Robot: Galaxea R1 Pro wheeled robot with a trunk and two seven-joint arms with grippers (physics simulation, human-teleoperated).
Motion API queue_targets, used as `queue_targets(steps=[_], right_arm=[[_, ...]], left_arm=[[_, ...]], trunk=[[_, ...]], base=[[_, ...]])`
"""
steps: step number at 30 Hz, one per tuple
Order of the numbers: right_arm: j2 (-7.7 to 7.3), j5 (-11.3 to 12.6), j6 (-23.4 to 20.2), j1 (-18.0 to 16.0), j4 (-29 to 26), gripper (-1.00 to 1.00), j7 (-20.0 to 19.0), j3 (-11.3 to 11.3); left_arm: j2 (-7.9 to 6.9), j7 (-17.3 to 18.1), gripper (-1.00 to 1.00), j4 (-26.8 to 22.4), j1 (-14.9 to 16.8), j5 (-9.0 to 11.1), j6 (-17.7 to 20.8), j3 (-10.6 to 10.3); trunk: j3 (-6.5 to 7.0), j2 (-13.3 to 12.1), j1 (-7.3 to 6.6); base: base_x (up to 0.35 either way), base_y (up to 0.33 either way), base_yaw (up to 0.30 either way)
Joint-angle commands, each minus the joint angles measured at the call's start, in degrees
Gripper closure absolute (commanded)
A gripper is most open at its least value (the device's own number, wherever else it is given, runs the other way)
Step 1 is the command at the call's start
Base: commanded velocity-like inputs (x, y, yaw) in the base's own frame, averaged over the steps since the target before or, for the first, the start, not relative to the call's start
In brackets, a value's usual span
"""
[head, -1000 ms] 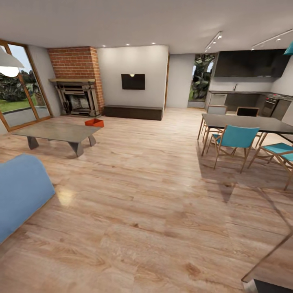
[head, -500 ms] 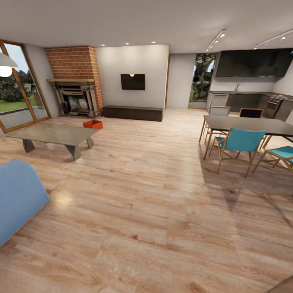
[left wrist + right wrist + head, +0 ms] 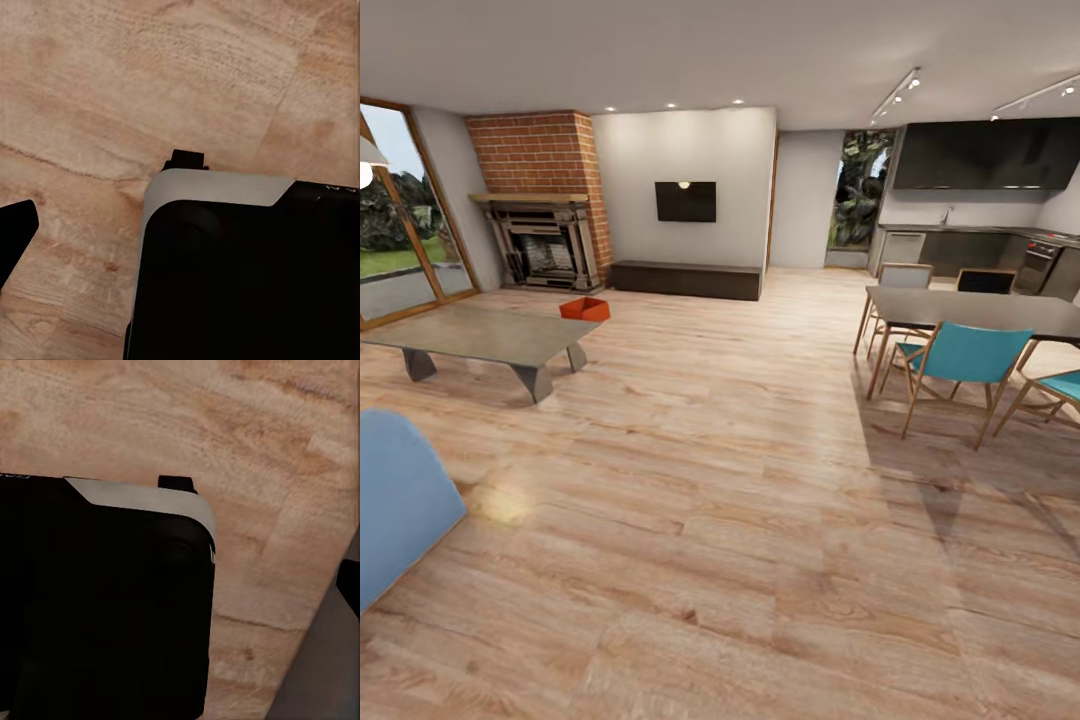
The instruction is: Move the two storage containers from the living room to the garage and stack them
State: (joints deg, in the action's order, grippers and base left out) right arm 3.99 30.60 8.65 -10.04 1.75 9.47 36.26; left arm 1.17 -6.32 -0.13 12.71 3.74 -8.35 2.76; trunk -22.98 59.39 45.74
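**Desk:** How far along are you?

**Me:** At the very start, I judge. I am looking across the living room's light wood-plank floor (image 3: 740, 480), and nothing has been carried anywhere. No garage and no grey concrete is in front of me, so both trips and the stacking are left to do.

**Desk:** Count what you have, biggest first.

**Me:** One blue sofa corner (image 3: 395, 500) at my near left. One long grey low table (image 3: 480, 335) beyond it. One dark dining table (image 3: 980, 312) on the right with teal chairs, two that I can count for certain (image 3: 960, 355). One red-brick fireplace (image 3: 540, 195). One black wall TV (image 3: 686, 201) above one dark low cabinet (image 3: 686, 279). And one orange-red open-top storage container (image 3: 584, 309) on the planks, just past the far end of the low table and in front of the fireplace.

**Desk:** Only one bin?

**Me:** One is all I can count from here. Where the second sits, I cannot tell.

**Desk:** And the pincers?

**Me:** Each wrist camera looks down at floorboards past a black housing with a pale rim. On the left pincer (image 3: 186, 159) and the right pincer (image 3: 177, 483) I see just a small dark tip, so I cannot tell how wide either stands. Nothing orange is near them; I judge they carry nothing.
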Motion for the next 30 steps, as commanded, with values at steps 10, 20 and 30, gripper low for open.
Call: queue_targets(steps=[10,20,30], right_arm=[[0.05,0.51,0.31,-0.05,0.18,-1.00,0.02,0.48],[0.05,0.52,0.28,-0.06,0.18,-1.00,0.02,0.48],[0.05,0.52,0.31,-0.05,0.18,-1.00,0.02,0.48]], left_arm=[[-0.11,0.00,-1.00,0.05,0.04,0.43,-0.17,0.23],[-0.05,0.12,-1.00,0.04,0.04,2.24,-0.18,0.23],[-0.10,0.09,-1.00,0.04,0.04,2.32,-0.18,0.23]], trunk=[[-0.06,0.03,0.03],[-0.06,0.03,0.03],[-0.06,0.03,0.03]], base=[[0.323,0.000,0.000],[0.323,0.000,0.000],[0.323,0.000,0.000]])
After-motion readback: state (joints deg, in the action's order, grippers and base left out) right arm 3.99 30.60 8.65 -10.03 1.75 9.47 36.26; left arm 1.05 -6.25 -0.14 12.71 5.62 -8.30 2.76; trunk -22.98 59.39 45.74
